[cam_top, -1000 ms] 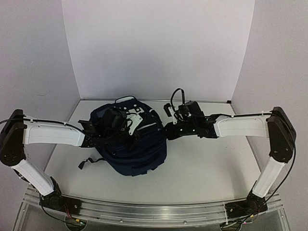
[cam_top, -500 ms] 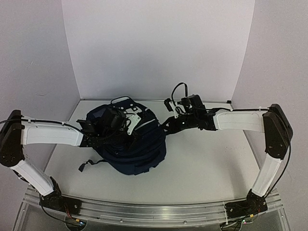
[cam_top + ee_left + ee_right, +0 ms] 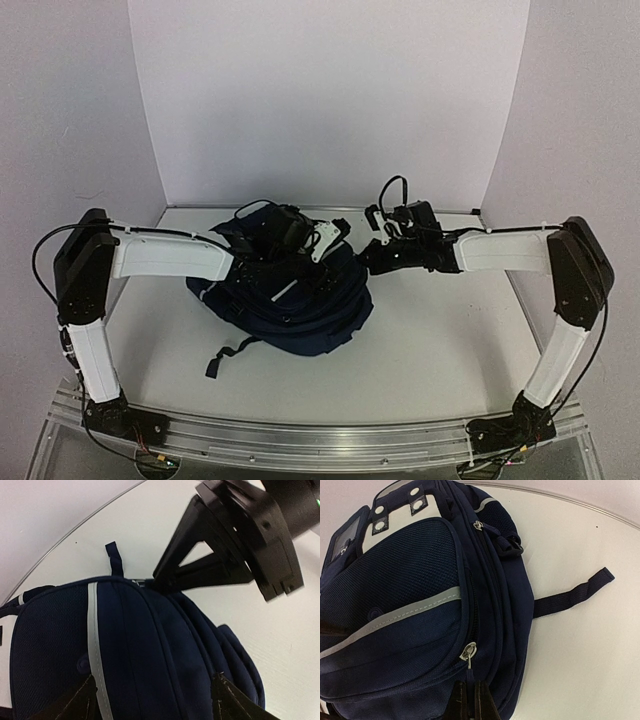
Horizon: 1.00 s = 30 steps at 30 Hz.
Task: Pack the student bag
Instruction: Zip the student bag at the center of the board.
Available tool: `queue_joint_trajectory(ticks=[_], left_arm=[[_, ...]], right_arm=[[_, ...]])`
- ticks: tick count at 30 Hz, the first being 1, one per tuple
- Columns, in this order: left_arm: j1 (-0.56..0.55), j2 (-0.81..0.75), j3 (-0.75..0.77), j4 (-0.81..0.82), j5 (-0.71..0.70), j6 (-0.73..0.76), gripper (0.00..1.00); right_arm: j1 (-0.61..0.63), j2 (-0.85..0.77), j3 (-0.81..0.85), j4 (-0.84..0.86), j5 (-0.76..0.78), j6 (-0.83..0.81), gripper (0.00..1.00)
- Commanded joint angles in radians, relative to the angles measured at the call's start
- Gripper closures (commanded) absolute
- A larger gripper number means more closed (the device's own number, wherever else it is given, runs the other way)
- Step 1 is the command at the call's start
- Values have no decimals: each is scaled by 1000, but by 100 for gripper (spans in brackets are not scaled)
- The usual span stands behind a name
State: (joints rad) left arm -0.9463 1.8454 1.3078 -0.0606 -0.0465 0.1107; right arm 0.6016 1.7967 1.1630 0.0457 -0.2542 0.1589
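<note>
The student bag (image 3: 300, 305) is a dark navy backpack with grey stripes, lying on the table between both arms. My left gripper (image 3: 155, 702) hovers open over the bag's top, one finger on each side of a fabric panel (image 3: 150, 645), gripping nothing. It sits over the bag's middle, toward its right end. My right gripper (image 3: 472, 695) is shut on the dark fabric pull of a zipper slider (image 3: 468, 652) at the bag's right end (image 3: 365, 257). From the left wrist view, the right gripper (image 3: 165, 575) meets the bag's edge.
A loose strap (image 3: 572, 597) trails from the bag onto the white table (image 3: 590, 670). Another strap with a buckle (image 3: 228, 355) lies toward the near side. A white back wall (image 3: 330, 100) and side walls enclose the table.
My left gripper has opened and its arm swung right and farther back over the bag. The bag shifted right. My right gripper drew back slightly right, still shut on the zipper pull.
</note>
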Motion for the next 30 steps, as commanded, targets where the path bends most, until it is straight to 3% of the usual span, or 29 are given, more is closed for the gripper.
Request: queue_joint_trajectory(ticks=[1, 7, 10, 16, 18, 20, 24, 30], left_arm=[[-2, 62, 119, 43, 11, 38, 15], [-2, 181, 239, 20, -126, 50, 13], [-2, 207, 258, 30, -173, 50, 19], [-2, 208, 243, 56, -222, 57, 65], [-2, 188, 216, 93, -229, 59, 86], [-2, 162, 174, 120, -223, 56, 99], [-2, 68, 55, 159, -98, 94, 100], [-2, -54, -76, 111, -31, 93, 100]], right_arm=[[2, -90, -36, 34, 22, 15, 100], [3, -109, -60, 46, 21, 30, 100], [3, -116, -68, 57, 13, 44, 100], [4, -144, -91, 64, 36, 50, 100], [3, -148, -100, 63, 83, 61, 100], [3, -146, -103, 62, 163, 89, 100], [2, -152, -99, 58, 303, 145, 100], [-44, -176, -72, 19, 297, 168, 100]])
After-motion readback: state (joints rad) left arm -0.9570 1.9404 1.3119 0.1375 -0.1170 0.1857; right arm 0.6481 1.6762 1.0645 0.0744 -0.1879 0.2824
